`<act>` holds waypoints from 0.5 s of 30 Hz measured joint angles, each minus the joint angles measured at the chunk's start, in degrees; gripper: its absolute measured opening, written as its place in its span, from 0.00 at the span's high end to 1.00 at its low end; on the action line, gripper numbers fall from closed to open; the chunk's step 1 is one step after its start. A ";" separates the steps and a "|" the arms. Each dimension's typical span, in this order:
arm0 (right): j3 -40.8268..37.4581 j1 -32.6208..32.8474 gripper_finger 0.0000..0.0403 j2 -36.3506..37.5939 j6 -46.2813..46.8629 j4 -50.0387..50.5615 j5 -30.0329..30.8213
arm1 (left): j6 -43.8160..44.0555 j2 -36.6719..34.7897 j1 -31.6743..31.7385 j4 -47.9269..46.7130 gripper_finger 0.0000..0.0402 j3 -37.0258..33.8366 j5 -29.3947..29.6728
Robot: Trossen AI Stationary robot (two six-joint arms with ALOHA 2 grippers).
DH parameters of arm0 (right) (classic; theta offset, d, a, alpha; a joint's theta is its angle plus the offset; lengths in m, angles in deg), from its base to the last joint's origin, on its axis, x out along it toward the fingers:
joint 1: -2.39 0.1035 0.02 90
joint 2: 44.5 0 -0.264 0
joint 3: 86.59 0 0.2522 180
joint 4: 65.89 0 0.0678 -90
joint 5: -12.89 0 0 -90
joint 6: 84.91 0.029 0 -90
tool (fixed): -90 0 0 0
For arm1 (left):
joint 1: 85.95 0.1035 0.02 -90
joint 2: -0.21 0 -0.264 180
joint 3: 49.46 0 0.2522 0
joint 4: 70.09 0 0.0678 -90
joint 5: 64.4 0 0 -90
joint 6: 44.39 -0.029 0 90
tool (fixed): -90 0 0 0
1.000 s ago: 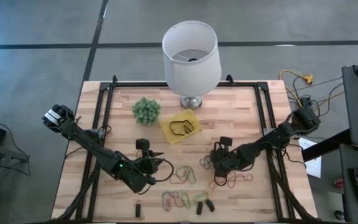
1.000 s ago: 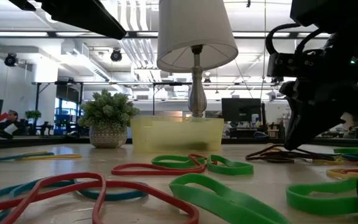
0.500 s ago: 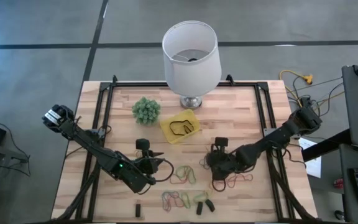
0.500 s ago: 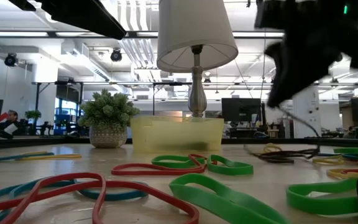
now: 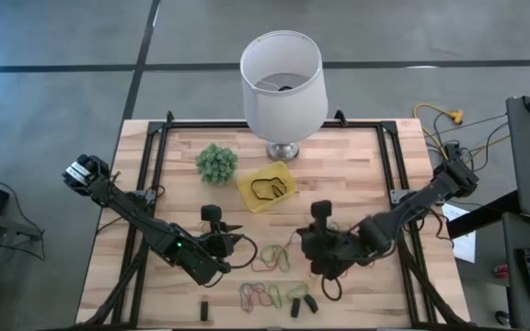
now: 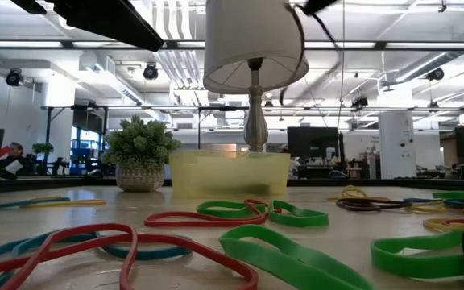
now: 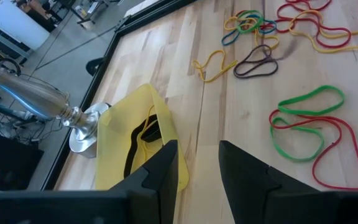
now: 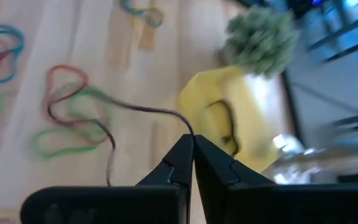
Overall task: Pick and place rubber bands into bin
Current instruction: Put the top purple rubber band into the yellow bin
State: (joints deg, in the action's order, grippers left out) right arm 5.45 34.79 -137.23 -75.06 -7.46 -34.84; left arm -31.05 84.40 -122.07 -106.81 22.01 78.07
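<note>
Since a second ago my right gripper (image 8: pixel 190 148) has lifted off the table and swung left, toward centre. A dark band (image 8: pixel 107 134) came up with it. In the low view the arm that filled the right side is gone, save a bit of that band by the lampshade (image 6: pixel 254 44).

Right fingers pinched fully shut on the dark band, which trails down from the tips. Bin (image 5: pixel 267 188) lies ahead of them, toward the lamp, bands already inside.

Left gripper (image 7: pixel 194 162) waits at front left, fingers parted, nothing between them, pointing at the bin (image 7: pixel 143 134).

Room: bare wood between bin and loose bands (image 5: pixel 274 258). Plant (image 5: pixel 216 163) just left of bin, lamp base just behind it. Black rails run along both table sides. More bands (image 5: pixel 265 295) and dark stubs near the front edge.

No writing legible.
</note>
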 joint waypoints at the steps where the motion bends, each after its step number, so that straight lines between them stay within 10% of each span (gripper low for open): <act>1: 0.55 -0.05 0.98 0.00 -1.50 -0.02 1.13 | 0.00 0.00 0.00 0.01 0.75 0.00 0.00; 15: -4.36 -14.54 0.98 -0.33 -18.84 -13.82 6.66 | -0.02 0.00 -0.01 0.11 0.75 0.00 -0.02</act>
State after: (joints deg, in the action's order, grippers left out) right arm 1.09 20.25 -137.56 -93.90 -21.28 -28.18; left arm -31.07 84.40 -122.08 -106.70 22.01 78.05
